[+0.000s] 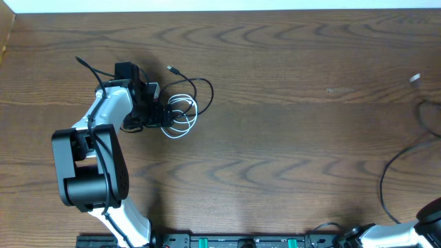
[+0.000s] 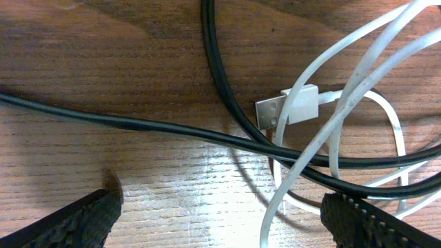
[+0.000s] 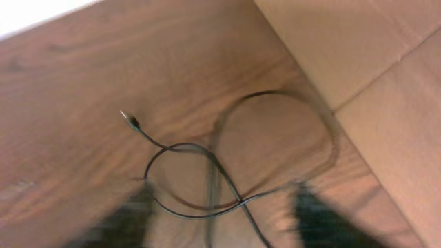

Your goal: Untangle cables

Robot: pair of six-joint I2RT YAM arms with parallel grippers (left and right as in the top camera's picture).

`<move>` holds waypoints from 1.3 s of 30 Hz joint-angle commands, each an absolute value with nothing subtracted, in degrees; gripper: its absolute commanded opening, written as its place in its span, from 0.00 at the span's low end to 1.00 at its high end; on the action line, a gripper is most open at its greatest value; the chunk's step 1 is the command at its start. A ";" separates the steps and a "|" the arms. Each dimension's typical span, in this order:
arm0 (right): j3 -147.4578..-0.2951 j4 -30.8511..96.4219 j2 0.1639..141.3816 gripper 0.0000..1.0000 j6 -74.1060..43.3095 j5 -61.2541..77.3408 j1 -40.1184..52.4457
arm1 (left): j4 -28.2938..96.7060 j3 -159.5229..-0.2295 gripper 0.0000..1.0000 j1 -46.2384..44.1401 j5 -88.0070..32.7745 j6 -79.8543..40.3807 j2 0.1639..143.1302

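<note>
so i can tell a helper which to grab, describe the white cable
On the left of the wooden table, a small tangle lies by the left arm. The white cable coils loosely there, ending in a flat silver-tipped plug; the cords crossing it are black.

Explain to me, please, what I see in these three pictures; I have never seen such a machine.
This is a robot: a left arm and a right arm at a wooden table. One picture looks down from above; the other two come from a small camera on each wrist. The left tool hangs open over a tangle of a white cable and a black cable. The right tool, blurred, also looks open, above another black cable. Neither tool holds anything.
</note>
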State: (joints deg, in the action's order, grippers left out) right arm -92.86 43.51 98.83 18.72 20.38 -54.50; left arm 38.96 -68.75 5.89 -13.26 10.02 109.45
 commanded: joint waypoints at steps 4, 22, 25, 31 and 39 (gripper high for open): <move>-93.03 44.64 100.64 0.94 18.63 18.90 -54.17 | 39.09 -68.45 0.98 5.93 -13.50 9.30 110.17; -93.01 59.48 100.66 0.99 16.29 25.67 -40.60 | 39.11 -68.45 0.98 5.93 -13.50 9.30 110.17; -92.99 62.19 100.68 0.99 16.27 25.61 -38.39 | 39.11 -68.45 0.98 5.93 -13.50 9.30 110.19; -92.64 71.16 100.68 0.99 10.09 17.69 -34.37 | 39.11 -68.45 0.98 5.93 -13.50 9.30 110.19; -84.18 73.73 100.68 0.99 5.72 10.33 -27.22 | 39.11 -68.45 0.98 5.93 -13.52 9.30 110.17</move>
